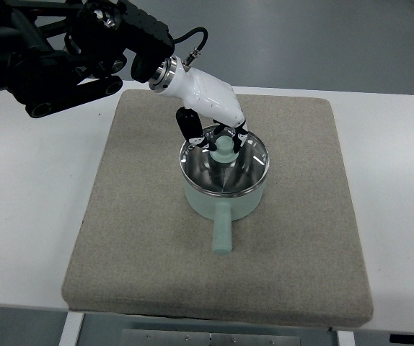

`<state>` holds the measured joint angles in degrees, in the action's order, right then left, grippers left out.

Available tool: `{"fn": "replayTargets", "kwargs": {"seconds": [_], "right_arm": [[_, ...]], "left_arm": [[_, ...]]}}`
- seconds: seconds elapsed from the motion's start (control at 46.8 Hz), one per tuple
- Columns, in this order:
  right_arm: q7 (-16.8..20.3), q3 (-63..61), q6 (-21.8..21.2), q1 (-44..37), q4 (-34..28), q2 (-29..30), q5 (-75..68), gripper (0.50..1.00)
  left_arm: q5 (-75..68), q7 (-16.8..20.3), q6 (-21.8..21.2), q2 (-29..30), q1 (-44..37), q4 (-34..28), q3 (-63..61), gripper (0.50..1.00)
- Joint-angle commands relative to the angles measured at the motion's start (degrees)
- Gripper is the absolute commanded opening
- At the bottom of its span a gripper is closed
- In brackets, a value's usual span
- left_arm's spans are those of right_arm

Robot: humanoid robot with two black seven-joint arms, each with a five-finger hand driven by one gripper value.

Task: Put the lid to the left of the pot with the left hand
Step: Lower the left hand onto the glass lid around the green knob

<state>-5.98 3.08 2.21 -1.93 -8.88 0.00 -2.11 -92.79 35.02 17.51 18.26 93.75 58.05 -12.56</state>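
We see the left hand (221,137) reaching in from the far left, its black arm (63,50) stretched across the corner of the white surface (27,187) and its white wrist shell angled down toward the middle of the scene. Its dark fingers (187,124) are gathered around the pale green knob (226,149) of the lid (225,164) — they look closed on the knob, touching it from both sides. The lid is glass with a metal rim, and it sits on top of the pot (220,203), covering the mouth completely. The pot is mint green, standing upright near the centre of the grey mat (142,245), with its stubby handle (222,235) pointing toward the near edge. To the left of the pot the mat is bare cloth. The mat lies square on the surface — white margins show on its left, right and far sides.
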Motion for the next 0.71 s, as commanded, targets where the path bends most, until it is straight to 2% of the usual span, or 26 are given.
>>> {"fn": "replayTargets", "kwargs": {"seconds": [0.0,0.684], "right_arm": [[0.00,0.00,0.07,0.00,0.00,0.00,0.00,0.924],[0.00,0.00,-0.01,0.00,0.00,0.00,0.00,0.924]], "left_arm": [[-0.03,-0.02,-0.02,-0.06,-0.32,-0.30,-0.01,0.500],[0.68,-0.02,0.15,0.11,-1.28,0.31,0.87,0.500]]}}
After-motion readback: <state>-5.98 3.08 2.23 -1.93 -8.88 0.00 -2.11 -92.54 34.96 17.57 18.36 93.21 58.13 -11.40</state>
